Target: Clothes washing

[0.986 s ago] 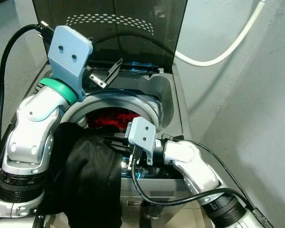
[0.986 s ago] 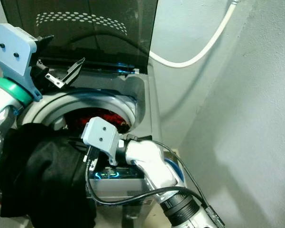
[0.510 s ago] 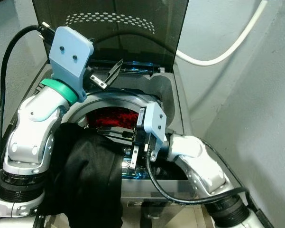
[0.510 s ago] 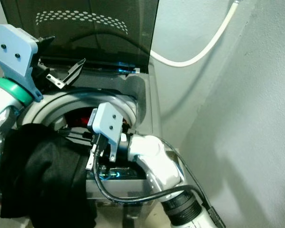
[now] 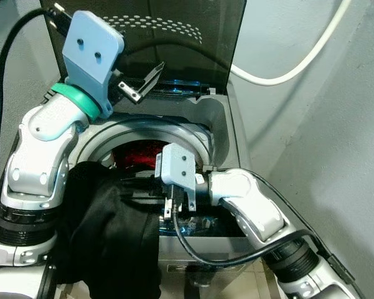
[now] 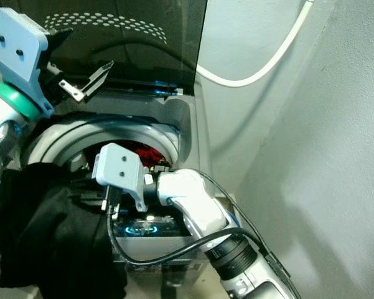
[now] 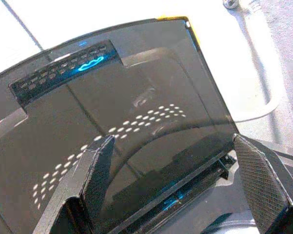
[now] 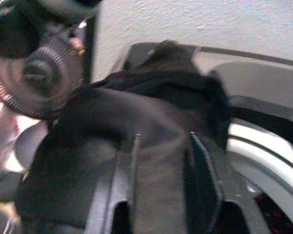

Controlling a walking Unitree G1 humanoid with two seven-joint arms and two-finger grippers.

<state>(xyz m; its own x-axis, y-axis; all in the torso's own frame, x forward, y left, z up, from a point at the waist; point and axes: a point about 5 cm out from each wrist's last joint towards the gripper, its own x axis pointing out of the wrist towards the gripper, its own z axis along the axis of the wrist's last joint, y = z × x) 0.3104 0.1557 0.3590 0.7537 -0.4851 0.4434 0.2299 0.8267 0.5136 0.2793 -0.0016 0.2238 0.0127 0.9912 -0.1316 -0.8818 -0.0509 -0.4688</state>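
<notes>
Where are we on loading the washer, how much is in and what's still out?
Done: the lid is up and a red garment lies in the drum. In hand: the right gripper is on the black garment draped over the washer's front rim; its grip is unclear. The open left gripper hovers by the lid. Left: getting the black garment inside and closing the lid.
</notes>
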